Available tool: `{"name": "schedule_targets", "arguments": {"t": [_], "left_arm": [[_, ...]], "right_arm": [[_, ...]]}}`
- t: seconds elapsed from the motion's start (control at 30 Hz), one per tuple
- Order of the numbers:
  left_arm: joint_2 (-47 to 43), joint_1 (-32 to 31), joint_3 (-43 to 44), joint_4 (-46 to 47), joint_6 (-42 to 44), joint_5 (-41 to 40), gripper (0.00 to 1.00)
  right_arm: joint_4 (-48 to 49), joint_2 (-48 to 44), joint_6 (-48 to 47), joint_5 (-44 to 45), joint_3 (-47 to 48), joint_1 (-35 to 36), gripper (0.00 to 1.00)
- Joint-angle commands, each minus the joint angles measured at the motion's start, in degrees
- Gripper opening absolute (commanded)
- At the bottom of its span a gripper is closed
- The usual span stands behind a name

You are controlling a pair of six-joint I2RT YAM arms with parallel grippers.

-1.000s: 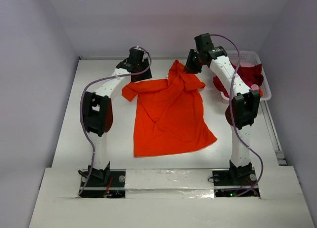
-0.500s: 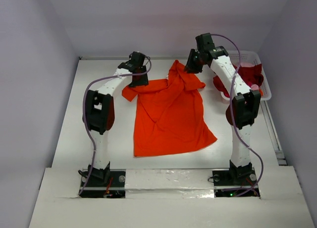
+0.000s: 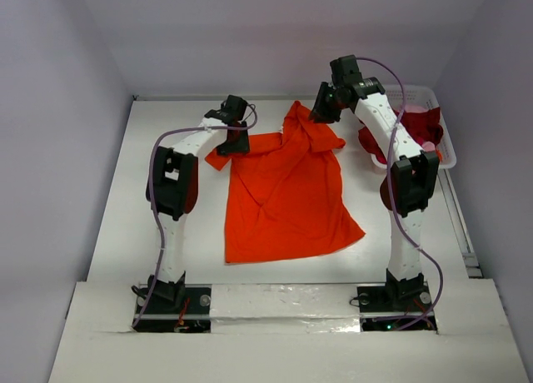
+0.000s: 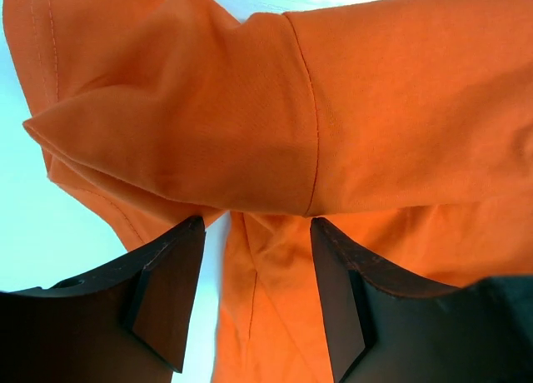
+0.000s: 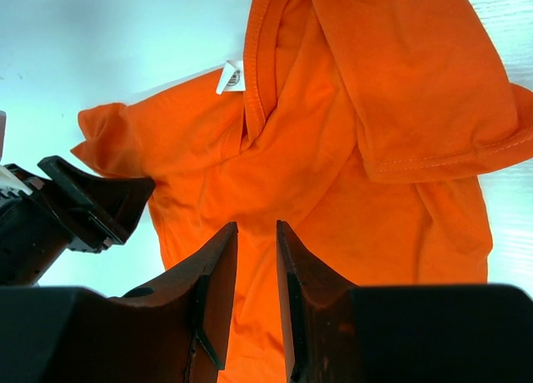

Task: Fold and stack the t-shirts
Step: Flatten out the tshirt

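A bright orange-red t-shirt (image 3: 283,191) lies spread on the white table, its collar end bunched towards the back. My left gripper (image 3: 234,143) hangs open just over the shirt's left sleeve (image 4: 166,116). Its dark fingers (image 4: 171,291) straddle orange cloth and a strip of table. My right gripper (image 3: 319,115) is above the collar end. Its jaws (image 5: 256,266) stand a narrow gap apart over the cloth, with nothing pinched between them. The collar's white label (image 5: 231,77) shows. A dark crimson t-shirt (image 3: 414,121) hangs over the basket at the right, with a bit of pink cloth (image 3: 428,146).
A white lattice basket (image 3: 433,92) sits at the back right, close to the right arm's elbow. Purple-grey walls close in the table on the left, back and right. A metal rail runs along the right edge (image 3: 463,233). The left gripper (image 5: 75,208) shows in the right wrist view.
My left gripper has moved nearer, from beside the sleeve to over it. The right arm and the shirt have hardly shifted.
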Motion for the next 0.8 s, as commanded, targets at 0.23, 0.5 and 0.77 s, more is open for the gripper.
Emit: {"name": "schedule_targets", "arguments": {"t": [0.23,0.5,0.77], "left_arm": [[-2.0,0.2,2.6,1.3,2.0,1.8,0.51],[-0.5,0.2,1.6,3.3,1.7,2.5,0.50],[2.2,0.2,3.5,3.8,1.4,3.6,0.44]], "right_arm": [[3.3,-2.2,-0.1,-1.5,1.0,-0.3,0.31],[3.7,-2.1,0.1,-2.3,1.1,-0.3,0.31],[4.0,-2.3,0.0,-2.5,0.4,-0.3,0.31]]}}
